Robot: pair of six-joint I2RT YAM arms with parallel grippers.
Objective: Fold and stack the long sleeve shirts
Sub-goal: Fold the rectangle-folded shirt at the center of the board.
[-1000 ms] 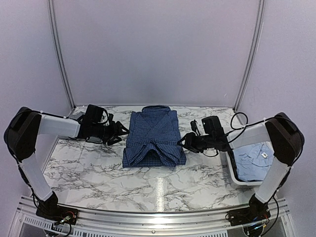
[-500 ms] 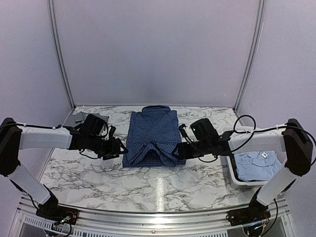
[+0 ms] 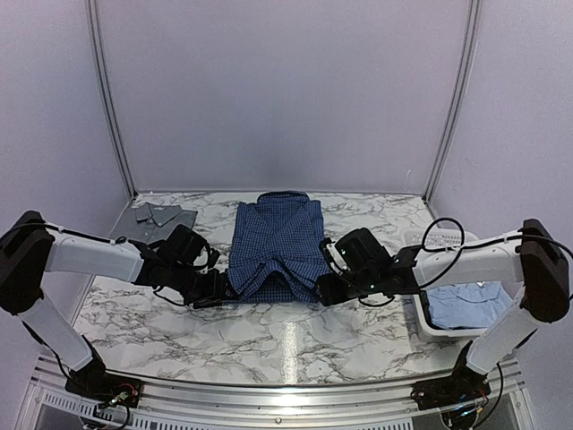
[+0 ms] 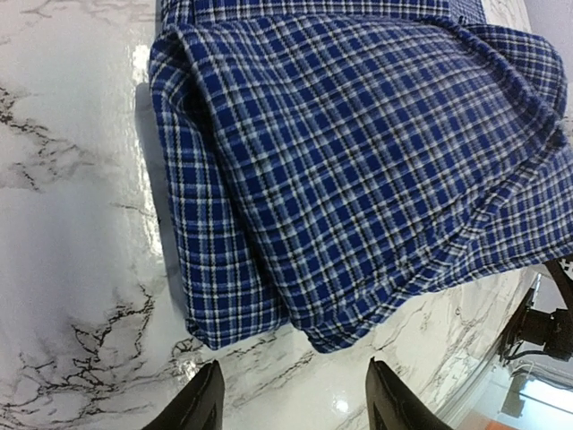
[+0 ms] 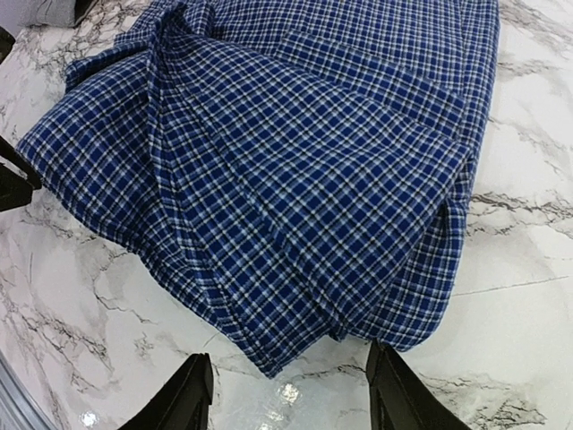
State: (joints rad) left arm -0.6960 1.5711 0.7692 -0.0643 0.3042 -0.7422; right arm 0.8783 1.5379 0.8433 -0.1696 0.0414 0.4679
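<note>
**Both arms are coming in low at the near corners of the dark blue checked shirt (image 3: 277,237).**

Compared with a second ago, the left gripper (image 4: 295,394) is sitting nearer and lower, at the shirt's near left corner. This is uncovering the grey shirt (image 3: 158,215) at the far left of the table (image 3: 286,345). The right gripper (image 5: 291,385) is likewise sitting at the near right corner. Both pairs of jaws are standing apart with nothing between them, the hem lying just ahead. The checked shirt is lying mid-table, collar away, its sides folded inward in overlapping layers. The light blue shirt (image 3: 467,305) is resting in the white bin (image 3: 423,321) on the right.
</note>
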